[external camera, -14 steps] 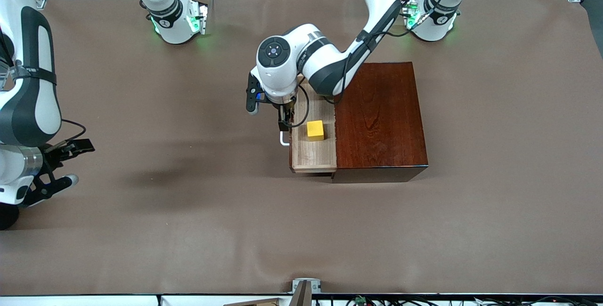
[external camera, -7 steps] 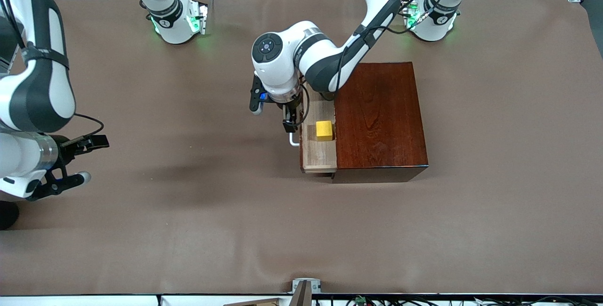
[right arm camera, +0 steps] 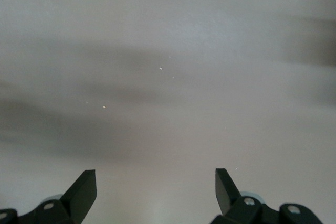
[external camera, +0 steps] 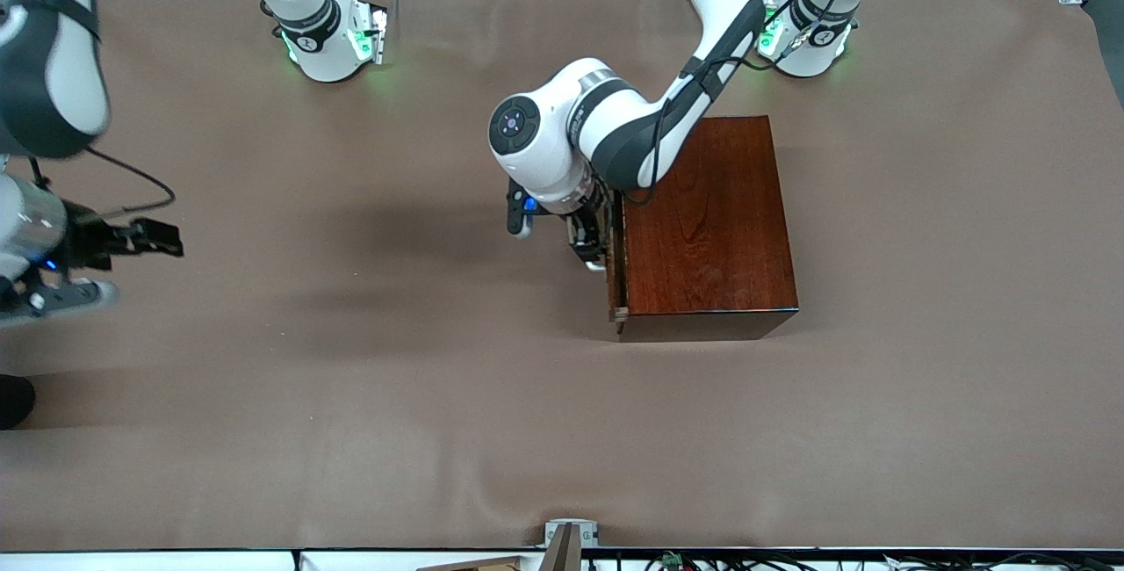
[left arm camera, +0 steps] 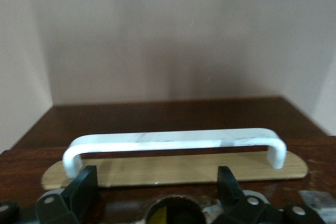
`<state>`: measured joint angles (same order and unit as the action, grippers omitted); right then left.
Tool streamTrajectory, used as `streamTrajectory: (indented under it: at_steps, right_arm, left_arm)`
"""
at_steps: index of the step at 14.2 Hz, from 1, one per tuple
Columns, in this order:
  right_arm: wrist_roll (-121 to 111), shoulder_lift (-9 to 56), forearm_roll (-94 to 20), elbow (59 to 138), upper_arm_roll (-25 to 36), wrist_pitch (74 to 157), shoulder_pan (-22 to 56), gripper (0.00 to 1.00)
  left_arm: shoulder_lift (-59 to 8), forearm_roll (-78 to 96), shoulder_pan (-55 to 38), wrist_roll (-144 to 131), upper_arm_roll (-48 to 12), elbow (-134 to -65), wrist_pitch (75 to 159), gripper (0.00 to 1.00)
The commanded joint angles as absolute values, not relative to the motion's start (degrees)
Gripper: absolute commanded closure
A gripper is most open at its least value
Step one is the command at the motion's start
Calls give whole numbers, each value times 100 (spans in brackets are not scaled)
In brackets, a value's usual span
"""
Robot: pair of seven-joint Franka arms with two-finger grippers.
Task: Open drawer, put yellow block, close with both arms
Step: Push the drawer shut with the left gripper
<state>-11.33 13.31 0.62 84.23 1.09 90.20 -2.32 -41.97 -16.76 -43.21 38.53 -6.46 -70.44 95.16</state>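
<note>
Reddish-brown box [external camera: 707, 224] held the drawer [external camera: 615, 268] nearly shut. Left gripper [external camera: 587, 246] sat at the white handle [left arm camera: 173, 142], fingers spread, gripping nothing. Right gripper [external camera: 132, 242] rose over the table's [external camera: 351, 378] right-arm end, fingers wide apart and empty.

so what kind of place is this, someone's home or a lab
Most likely a robotics lab, not a home. Two white robot arms are bolted at the table's edge on green-lit bases, a plain brown cloth covers the whole table, and the only furniture is one wooden box with a drawer handle.
</note>
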Motion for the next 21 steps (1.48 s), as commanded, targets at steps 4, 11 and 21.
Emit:
streamTrajectory:
  at_steps: [4, 11, 21]
  right_arm:
    - [-598, 151, -176, 9316, 387, 9123, -149, 0]
    - [-123, -264, -185, 9343, 360, 8771, -18, 0]
    - [-201, -159, -185, 9176, 360, 8692, -26, 0]
  left_arm:
    - [-3973, -2347, -4289, 4201, -589, -7102, 8921, 0]
    - [-4052, -2022, -4429, 3210, -668, -7093, 10624, 0]
    - [-2577, -1354, -3843, -297, -633, -7102, 10188, 0]
